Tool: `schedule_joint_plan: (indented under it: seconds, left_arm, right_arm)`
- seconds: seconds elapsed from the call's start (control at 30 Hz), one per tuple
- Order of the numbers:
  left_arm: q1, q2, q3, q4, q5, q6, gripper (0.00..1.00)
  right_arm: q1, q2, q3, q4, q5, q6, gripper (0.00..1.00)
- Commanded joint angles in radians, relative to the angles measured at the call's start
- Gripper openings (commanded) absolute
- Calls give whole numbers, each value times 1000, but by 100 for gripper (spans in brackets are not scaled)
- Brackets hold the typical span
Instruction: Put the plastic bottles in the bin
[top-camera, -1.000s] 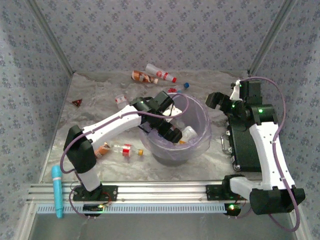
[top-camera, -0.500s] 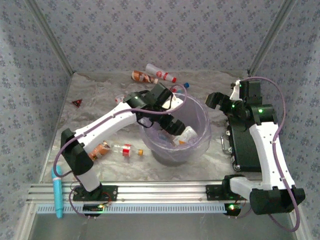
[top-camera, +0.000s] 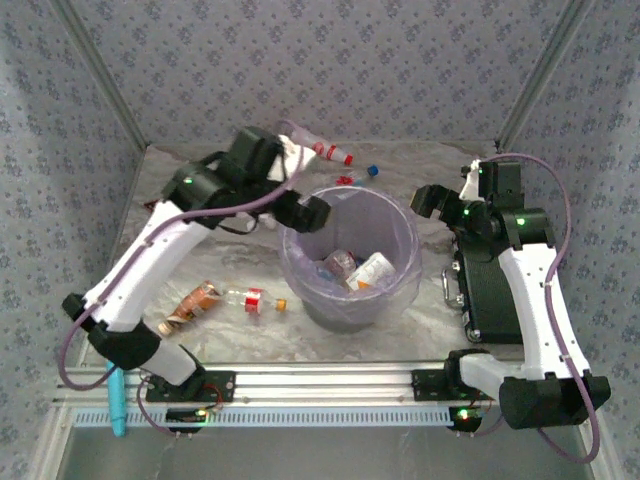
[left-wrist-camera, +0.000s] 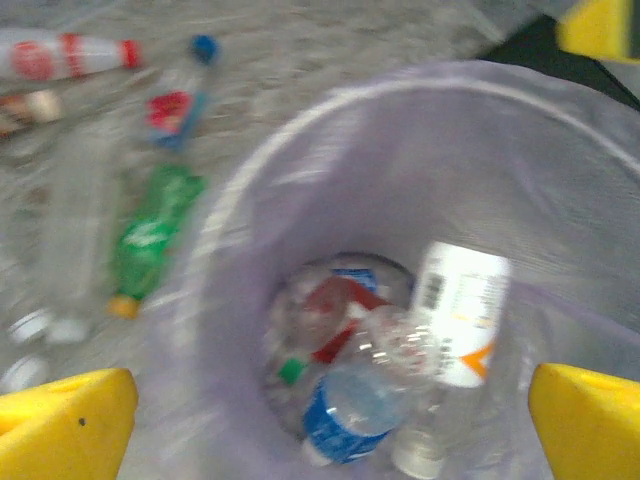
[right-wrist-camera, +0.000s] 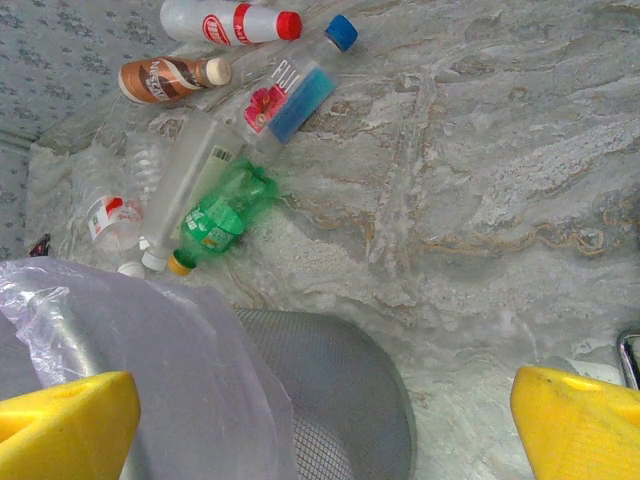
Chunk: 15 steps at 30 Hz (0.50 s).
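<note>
Your left claw stood wide, with nothing between its yellow fingertips, above the far left rim of the bin. Its wrist camera looked straight down into the lavender liner. A white bottle with a barcode leaned against the bin's right wall there. A blue-labelled bottle lay beside it, and more clear bottles were heaped under them, too blurred to count.

Your right claw was wide as well and held nothing. It hung just right of the bin, near the far end of the black case.

You had a loose cluster of bottles on the table beyond the bin. The green bottle lay nearest the bin. A long clear bottle lay touching the green one along its side. A crumpled clear bottle with a red label lay next to these two. The blue-capped bottle had its base close to the green one. Farther back lay the brown-labelled bottle and the red-capped white bottle.

Two more bottles lay on the near left of the table, well apart from that cluster. One was a brown-wrapped bottle. The other, an orange-capped bottle, lay end to end with it, its cap toward the bin.

The light blue stick lay at the near left edge, by the left arm's base.
</note>
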Motion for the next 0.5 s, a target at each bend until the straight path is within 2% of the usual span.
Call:
schedule_joint_plan:
  seconds: [0.0, 0.17, 0.3, 0.47]
  left_arm:
    - [108, -85, -85, -113, -51, -81, 100]
    - [337, -241, -372, -87, -47, -249, 100]
    - [540, -371, -659, 25, 60, -393, 100]
    - [698, -482, -955, 204, 178, -652, 100]
  right_arm:
    - [3, 11, 21, -11, 7, -24, 97]
    - [3, 38, 30, -5, 1, -36, 97]
    - [1, 54, 32, 0, -10, -41, 97]
    - [-3, 64, 33, -3, -5, -51, 97]
